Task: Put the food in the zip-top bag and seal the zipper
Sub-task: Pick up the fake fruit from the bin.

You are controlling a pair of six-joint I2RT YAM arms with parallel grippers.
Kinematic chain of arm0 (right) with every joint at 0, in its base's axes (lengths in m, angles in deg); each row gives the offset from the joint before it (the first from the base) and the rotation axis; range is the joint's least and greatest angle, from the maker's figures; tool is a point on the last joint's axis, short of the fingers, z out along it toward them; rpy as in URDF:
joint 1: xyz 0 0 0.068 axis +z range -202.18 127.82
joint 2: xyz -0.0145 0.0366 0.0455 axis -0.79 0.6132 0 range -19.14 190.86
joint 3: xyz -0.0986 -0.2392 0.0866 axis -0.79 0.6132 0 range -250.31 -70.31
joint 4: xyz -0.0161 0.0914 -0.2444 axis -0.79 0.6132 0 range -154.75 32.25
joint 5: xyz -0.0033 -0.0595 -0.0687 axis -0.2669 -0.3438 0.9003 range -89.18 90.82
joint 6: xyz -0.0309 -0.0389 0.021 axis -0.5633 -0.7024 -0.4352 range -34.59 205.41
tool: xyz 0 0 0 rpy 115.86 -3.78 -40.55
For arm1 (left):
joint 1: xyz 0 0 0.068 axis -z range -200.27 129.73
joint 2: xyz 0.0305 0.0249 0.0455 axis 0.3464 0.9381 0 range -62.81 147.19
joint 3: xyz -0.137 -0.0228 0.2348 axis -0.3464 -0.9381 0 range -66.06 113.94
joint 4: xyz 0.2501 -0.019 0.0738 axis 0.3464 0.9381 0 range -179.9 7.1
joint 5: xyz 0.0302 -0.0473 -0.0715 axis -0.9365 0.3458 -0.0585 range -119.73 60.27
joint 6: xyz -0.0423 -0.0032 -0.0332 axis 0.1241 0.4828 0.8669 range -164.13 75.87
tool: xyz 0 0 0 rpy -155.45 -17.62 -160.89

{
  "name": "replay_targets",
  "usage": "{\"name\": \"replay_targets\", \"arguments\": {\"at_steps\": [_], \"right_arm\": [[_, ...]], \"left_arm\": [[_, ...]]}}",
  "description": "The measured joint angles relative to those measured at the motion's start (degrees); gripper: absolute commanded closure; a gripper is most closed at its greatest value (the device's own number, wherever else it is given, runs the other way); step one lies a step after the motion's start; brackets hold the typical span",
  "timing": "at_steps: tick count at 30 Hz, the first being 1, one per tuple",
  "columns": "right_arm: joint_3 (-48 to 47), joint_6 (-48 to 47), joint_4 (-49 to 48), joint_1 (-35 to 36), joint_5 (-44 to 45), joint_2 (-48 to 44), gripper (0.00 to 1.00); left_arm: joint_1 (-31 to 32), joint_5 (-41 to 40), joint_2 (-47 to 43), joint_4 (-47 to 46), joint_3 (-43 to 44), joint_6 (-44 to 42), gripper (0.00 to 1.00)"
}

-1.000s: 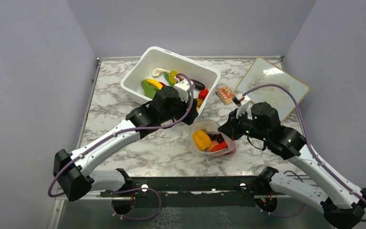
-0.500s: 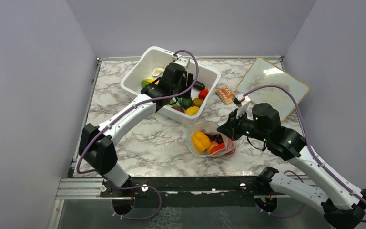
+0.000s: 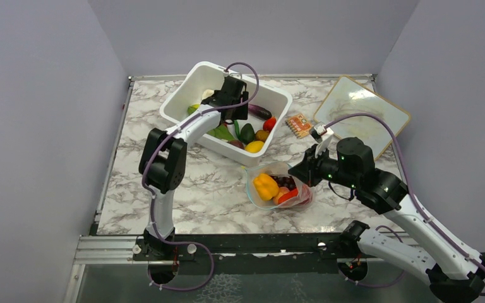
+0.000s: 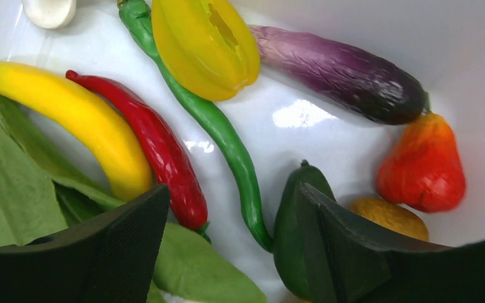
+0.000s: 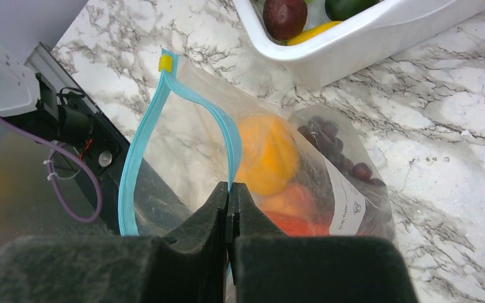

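My left gripper is open over the white tub, above toy food. The left wrist view shows a green chili between the jaws, a red chili, a banana, a yellow pepper, an eggplant, a red fruit and a dark green piece by the right finger. My right gripper is shut on the zip-top bag's light blue zipper, holding the mouth open. The bag holds a yellow pepper, grapes and red pieces.
A small orange patterned packet lies right of the tub. A pale board lies at the back right. The table's metal front rail runs just in front of the bag. Green leaves lie in the tub.
My left arm has swung from beside the bag back over the tub, and its gripper now hangs open above the food there. My right gripper has kept its hold on the bag.
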Motion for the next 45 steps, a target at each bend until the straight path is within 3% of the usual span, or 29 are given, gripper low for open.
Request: {"name": "replay_targets", "arguments": {"at_steps": [5, 17, 20, 30, 45], "right_arm": [[0.0, 0.0, 0.1, 0.0, -0.1, -0.6, 0.99], [-0.5, 0.0, 0.4, 0.0, -1.1, -0.2, 0.99], [-1.2, 0.0, 0.8, 0.0, -1.1, -0.2, 0.99], [-1.3, 0.1, 0.9, 0.0, -1.1, -0.5, 0.99], [-1.3, 0.0, 0.8, 0.0, -1.2, 0.2, 0.99]], "left_arm": [[-1.8, 0.3, 6.3, -0.3, 5.0, 0.0, 0.17], [-5.2, 0.7, 15.6, -1.7, 19.5, -0.1, 0.19], [-5.8, 0.8, 17.0, -1.7, 21.0, -0.1, 0.29], [-6.2, 3.9, 23.1, -1.6, 24.5, 0.1, 0.3], [-6.6, 4.1, 22.9, -1.9, 24.0, -2.2, 0.65]]}}
